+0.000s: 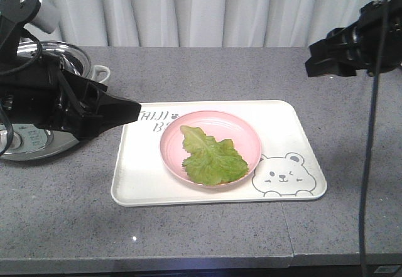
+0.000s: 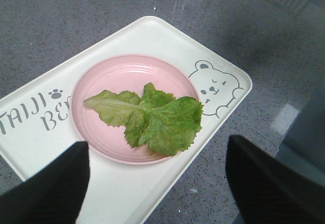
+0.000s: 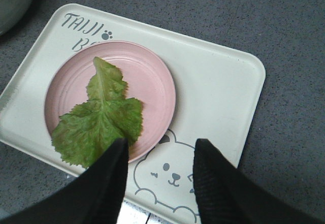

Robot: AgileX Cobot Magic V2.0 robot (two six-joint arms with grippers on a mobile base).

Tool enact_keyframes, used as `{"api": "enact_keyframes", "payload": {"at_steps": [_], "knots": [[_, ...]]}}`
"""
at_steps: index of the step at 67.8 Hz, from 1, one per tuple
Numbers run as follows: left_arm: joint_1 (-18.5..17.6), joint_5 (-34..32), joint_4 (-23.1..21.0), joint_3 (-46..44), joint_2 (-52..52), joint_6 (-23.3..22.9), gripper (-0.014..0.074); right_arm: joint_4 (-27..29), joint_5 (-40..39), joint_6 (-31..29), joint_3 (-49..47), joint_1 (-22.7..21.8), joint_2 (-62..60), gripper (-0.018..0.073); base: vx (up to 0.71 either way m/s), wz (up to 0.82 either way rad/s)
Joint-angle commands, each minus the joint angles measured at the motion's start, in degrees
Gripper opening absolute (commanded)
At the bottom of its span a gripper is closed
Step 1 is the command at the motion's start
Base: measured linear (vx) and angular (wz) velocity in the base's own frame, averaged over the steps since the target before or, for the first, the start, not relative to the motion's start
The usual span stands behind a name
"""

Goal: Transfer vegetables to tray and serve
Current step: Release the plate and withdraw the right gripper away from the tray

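Observation:
A crinkled green lettuce leaf [image 1: 211, 156] [image 2: 152, 116] [image 3: 97, 115], the vegetables, lies flat in a round pink plate [image 1: 235, 131] [image 2: 122, 74] [image 3: 157, 82]. The plate stands on the cream tray [image 1: 289, 132] [image 2: 152, 36] [image 3: 218, 76] with the bear drawing. My left gripper [image 1: 129, 110] [image 2: 157, 153] hovers open at the tray's left edge, nothing between its fingers. My right gripper [image 1: 312, 60] [image 3: 160, 150] hangs high at the right, open and empty, above the tray's bear corner.
A metal cooker pot [image 1: 38, 95] with a white handle stands on the grey counter [image 1: 207, 239] left of the tray, behind my left arm. A pale curtain closes off the back. The counter's front edge runs along the bottom.

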Motion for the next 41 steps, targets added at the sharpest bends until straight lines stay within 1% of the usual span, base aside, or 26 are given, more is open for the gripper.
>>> {"api": "enact_keyframes", "payload": {"at_steps": [1, 5, 13, 18, 27, 41], "knots": [[-0.2, -2.1, -2.4, -1.5, -1.5, -0.2, 0.0534, 0.5, -2.9, -0.6, 0.9, -0.2, -4.6, 0.0281, 0.0, 0.0], [-0.2, -2.1, -2.4, -1.5, -1.5, -0.2, 0.0534, 0.5, -5.6, -0.6, 5.3, -0.2, -7.2, 0.0271, 0.0, 0.0], [-0.2, -2.1, -2.4, -1.5, -1.5, -0.2, 0.0534, 0.5, -12.2, -0.6, 17.4, -0.2, -13.5, 0.0257, 0.0, 0.0], [-0.2, -2.1, -2.4, -1.5, -1.5, -0.2, 0.0534, 0.1, -14.6, -0.6, 22.7, -0.2, -17.2, 0.0251, 0.0, 0.0], [-0.2, -2.1, -2.4, -1.5, -1.5, -0.2, 0.0534, 0.0, -15.4, -0.6, 29.6, -0.2, -22.1, 0.0251, 0.0, 0.0], [-0.2, -2.1, -2.4, -1.5, -1.5, -0.2, 0.0534, 0.3, -14.7, -0.6, 35.7, -0.2, -27.5, 0.0251, 0.0, 0.0]]}}
